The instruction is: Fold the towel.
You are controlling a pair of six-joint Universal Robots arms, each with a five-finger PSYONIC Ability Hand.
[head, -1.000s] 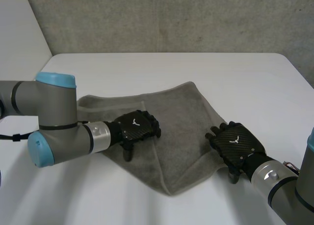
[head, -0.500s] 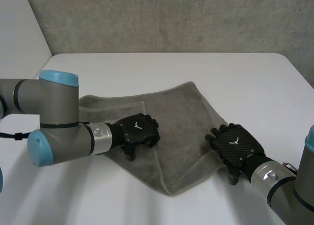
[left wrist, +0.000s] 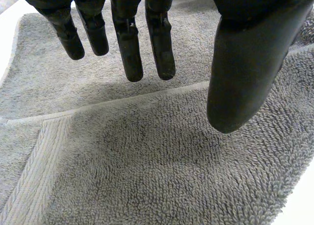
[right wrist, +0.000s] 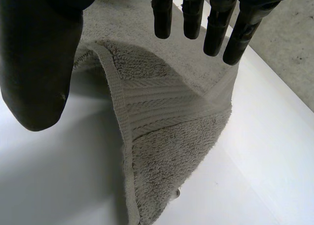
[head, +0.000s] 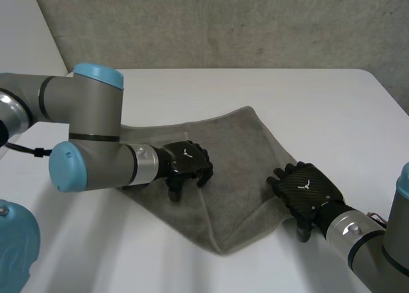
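A grey towel [head: 236, 178] lies partly folded and slanted on the white table [head: 319, 107]. My left hand [head: 188, 162] is over its left part, fingers hanging relaxed just above the pile with nothing between them and the thumb. In the left wrist view the fingers [left wrist: 159, 43] hover over a folded layer's edge [left wrist: 122, 99] on the towel [left wrist: 147, 176]. My right hand [head: 307, 190] rests open at the towel's right corner. In the right wrist view its thumb [right wrist: 34, 63] is beside the raised hem of the towel [right wrist: 167, 131], fingers straight above it.
A grey wall [head: 223, 24] stands behind the table. A light-blue arm cap [head: 16, 248] sits at the near left. Bare table [right wrist: 255, 151] lies to the right of the towel corner and along the front edge.
My left arm has swung to the right and its hand has slid a little right on the towel, fingers bending slightly. The right hand has stayed put.
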